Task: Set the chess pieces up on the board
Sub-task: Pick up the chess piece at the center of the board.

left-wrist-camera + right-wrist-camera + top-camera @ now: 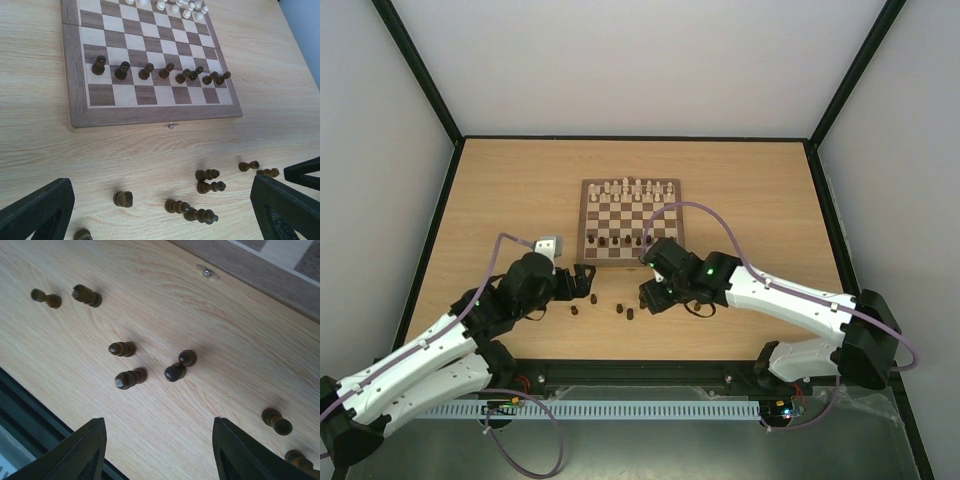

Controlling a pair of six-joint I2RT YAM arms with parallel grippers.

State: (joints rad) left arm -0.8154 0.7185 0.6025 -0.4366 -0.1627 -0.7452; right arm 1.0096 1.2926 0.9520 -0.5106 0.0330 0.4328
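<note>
Tabletop: you are working on a light wooden tabletop [750,190], with the arm bases at its near edge.

Board: the square wooden chessboard [631,263], dark brown and cream checks in a brown frame, lies flat around mid-table. Its sides run square to the table's edges, and the small metal clasp [171,126] on its near frame faces your arms.

On the board: cream-white chessmen [632,188] fill the two far rows. Eight of the dark brown wooden chessmen [146,71] stand upright in a line along the second row from the near edge, and those toward the right are crowded close together.

Left gripper: your left gripper [588,284] hangs over bare table off the board's near left corner. Its jaws are spread as wide as they go, holding and touching nothing.

Right gripper: your right gripper [159,422] hangs over the table in front of the board's near right part. Its jaws are apart with only bare wood between them, so it grips nothing. The loose pieces are just ahead of its fingertips, untouched.

Loose pieces: eight more dark chessmen are on the table between the board's near frame and the arms, clear of the frame. Most stand upright, though they look tilted in the left wrist view. Two of them stand close together, not touching. You cannot tell whether the squat one at the left stands or lies.
</note>
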